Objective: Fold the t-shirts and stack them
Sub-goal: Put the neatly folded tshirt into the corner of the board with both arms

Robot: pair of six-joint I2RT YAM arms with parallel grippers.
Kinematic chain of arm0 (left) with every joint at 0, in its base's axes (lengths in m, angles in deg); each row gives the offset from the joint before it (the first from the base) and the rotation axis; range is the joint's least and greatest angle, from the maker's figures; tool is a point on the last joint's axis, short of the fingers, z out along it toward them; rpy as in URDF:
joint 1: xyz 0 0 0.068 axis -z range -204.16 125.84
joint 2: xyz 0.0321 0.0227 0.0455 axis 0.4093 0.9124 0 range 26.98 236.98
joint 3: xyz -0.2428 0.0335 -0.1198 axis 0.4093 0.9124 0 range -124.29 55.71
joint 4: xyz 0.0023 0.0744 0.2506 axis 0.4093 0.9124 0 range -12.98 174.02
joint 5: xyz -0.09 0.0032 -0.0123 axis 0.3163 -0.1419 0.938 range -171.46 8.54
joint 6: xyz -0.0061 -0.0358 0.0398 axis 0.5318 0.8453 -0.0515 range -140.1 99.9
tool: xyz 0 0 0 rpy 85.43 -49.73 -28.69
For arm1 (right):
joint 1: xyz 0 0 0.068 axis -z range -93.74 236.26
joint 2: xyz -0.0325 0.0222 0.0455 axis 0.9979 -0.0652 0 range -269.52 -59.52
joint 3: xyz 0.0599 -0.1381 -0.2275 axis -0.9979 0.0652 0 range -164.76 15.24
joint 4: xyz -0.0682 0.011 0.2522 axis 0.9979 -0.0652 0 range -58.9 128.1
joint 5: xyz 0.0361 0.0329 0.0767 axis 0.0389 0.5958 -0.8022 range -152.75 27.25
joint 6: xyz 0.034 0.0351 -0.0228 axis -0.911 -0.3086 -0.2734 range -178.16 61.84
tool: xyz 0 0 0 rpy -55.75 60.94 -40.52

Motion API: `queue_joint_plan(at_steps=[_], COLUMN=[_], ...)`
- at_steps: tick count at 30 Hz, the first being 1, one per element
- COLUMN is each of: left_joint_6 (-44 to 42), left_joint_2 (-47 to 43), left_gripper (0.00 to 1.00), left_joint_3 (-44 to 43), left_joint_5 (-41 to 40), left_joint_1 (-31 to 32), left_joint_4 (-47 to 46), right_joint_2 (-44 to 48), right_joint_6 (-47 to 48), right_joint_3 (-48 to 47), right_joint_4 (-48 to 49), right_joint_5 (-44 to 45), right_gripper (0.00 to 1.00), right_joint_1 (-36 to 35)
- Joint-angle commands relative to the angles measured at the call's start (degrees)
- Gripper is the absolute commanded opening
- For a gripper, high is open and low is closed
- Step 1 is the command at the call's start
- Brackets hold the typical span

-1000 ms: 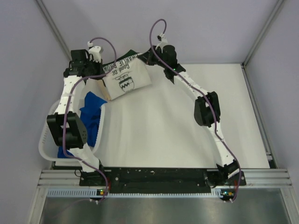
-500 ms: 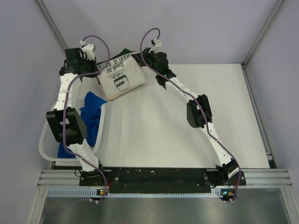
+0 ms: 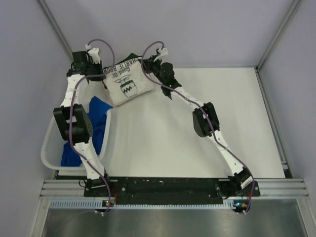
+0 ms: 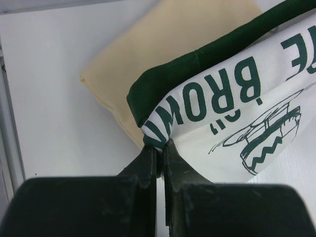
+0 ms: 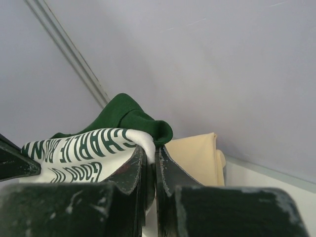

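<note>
A folded white t-shirt (image 3: 127, 83) with dark green sleeves and print hangs between both grippers at the far left of the table. My left gripper (image 3: 102, 75) is shut on its left corner, seen close in the left wrist view (image 4: 159, 145). My right gripper (image 3: 146, 65) is shut on the right corner by the green sleeve (image 5: 150, 148). A folded tan t-shirt (image 4: 163, 54) lies on the table just under and behind the white t-shirt (image 4: 237, 113), also showing in the right wrist view (image 5: 197, 155). Bright blue t-shirts (image 3: 97, 121) lie heaped in the basket.
The white plastic basket (image 3: 47, 148) sits at the table's left edge beside the left arm. Grey walls (image 3: 207, 29) and a metal frame post (image 5: 69, 47) close off the back. The white table (image 3: 237, 113) stretches right of the shirts.
Both grippers have lowered the white t-shirt a little. The right arm has stretched further left.
</note>
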Motion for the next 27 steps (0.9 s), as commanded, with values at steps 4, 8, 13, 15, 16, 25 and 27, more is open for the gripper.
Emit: queue_joint_plan(at_steps=[4, 8, 13, 15, 16, 25, 27], left_joint_6=[0.43, 0.96, -0.09, -1.15, -1.68, -4.05, -5.63], left_joint_2=[2.9, 6.5, 14.05, 16.52, 17.31, 6.44, 2.31], left_gripper=[0.0, 0.04, 0.42, 0.66, 0.76, 0.99, 0.99], left_joint_3=[-4.42, -7.92, -16.0, -19.44, -20.23, -10.95, -7.34], left_joint_5=[-5.98, -10.47, -13.01, -15.73, -16.79, -13.47, -11.89], left_joint_1=[-1.58, -1.58, -1.58, -1.58, -1.58, -0.88, -0.35], left_joint_4=[-2.07, -1.64, 2.31, 3.11, 3.37, 0.13, -1.36], right_joint_2=[-2.87, -1.47, 8.52, 15.47, 19.24, 48.08, 54.23], right_joint_6=[2.17, 1.99, 5.75, 9.53, 10.85, 12.1, 11.83], right_joint_3=[-4.57, -4.31, 4.79, 15.16, 20.51, 57.28, 63.68], right_joint_4=[9.62, 7.77, 9.61, 11.45, 13.2, 15.88, 11.83], right_joint_5=[6.99, 8.05, 0.86, 0.32, 0.05, -1.61, -2.23], right_gripper=[0.15, 0.99, 0.99, 0.99, 0.99, 0.99, 0.99], right_joint_1=[-0.28, 0.68, 2.71, 2.8, 2.8, 5.6, 6.83])
